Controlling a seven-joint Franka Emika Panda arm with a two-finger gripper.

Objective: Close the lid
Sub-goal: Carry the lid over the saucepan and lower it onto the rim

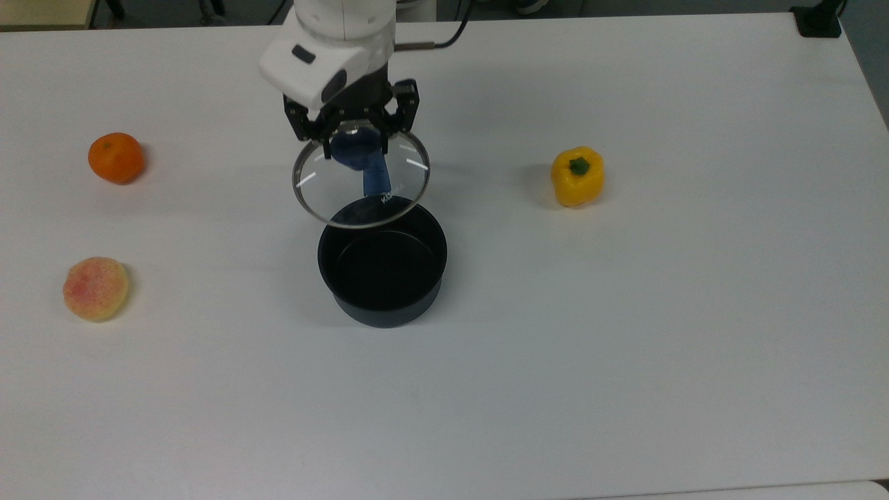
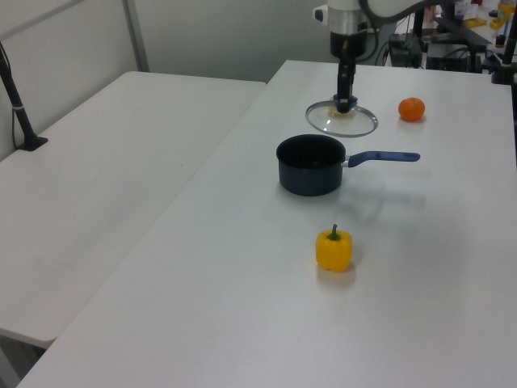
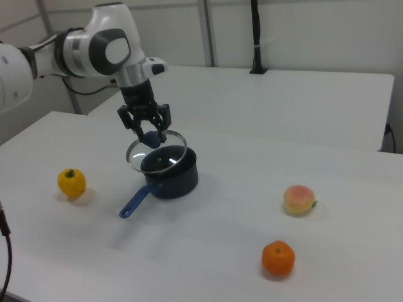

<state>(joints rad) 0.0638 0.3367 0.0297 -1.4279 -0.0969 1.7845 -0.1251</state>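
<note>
The lid point(image 1: 361, 186), a clear glass disc with a silver rim, hangs level in the air by its blue knob point(image 1: 353, 151). My gripper point(image 1: 353, 142) is shut on that knob from above. In the top view the lid's near edge overlaps the far rim of the dark saucepan point(image 1: 382, 262), which stands open on the white table with its blue handle partly visible through the glass. In the left view the lid point(image 2: 342, 119) floats just beyond the saucepan point(image 2: 310, 164). In the right view the lid point(image 3: 156, 153) hovers over the saucepan's point(image 3: 171, 173) left rim under my gripper point(image 3: 150, 135).
On the white table point(image 1: 625, 312) lie a yellow bell pepper point(image 1: 577, 176) at the top view's right, and an orange point(image 1: 116, 157) and a peach point(image 1: 96, 288) at the top view's left. A second table point(image 2: 105, 186) stands at the left view's left.
</note>
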